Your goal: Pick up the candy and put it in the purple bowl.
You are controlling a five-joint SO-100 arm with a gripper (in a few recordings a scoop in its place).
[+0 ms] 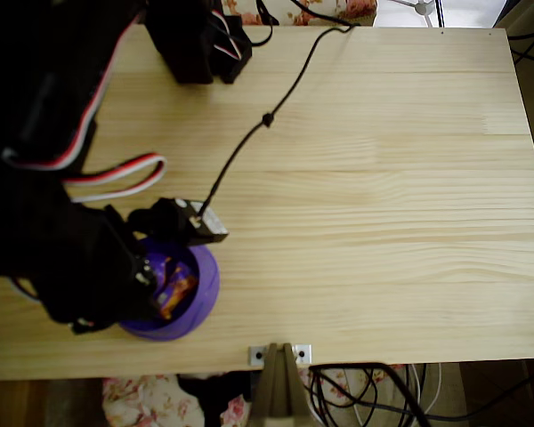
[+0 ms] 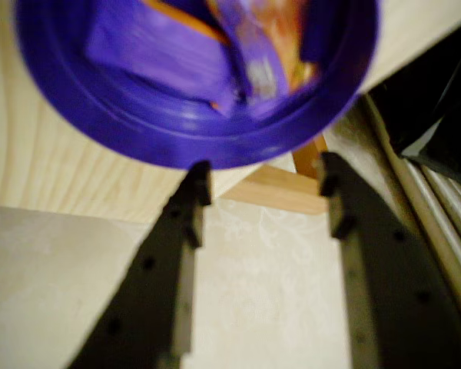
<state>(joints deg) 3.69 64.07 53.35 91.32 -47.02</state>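
violet-purple bowl [image 2: 169, 134], purple and orange-yellow candy [image 2: 265, 46], black gripper [image 2: 263, 178], pale wood-grain table [image 1: 383, 178]

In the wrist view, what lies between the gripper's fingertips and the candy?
The near rim of the purple bowl. The gripper is open, holding nothing, and the candy lies inside the bowl beyond that rim.

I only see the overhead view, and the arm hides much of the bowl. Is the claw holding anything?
Observer: No. In the wrist view the claw is open, with nothing between its fingers.
Operator: Where is the candy?
Observer: The small orange-and-purple wrapped candy lies inside the round purple plastic bowl.
Operator: Alone?
Observer: No, an almost all-purple wrapped candy lies beside it in the bowl.
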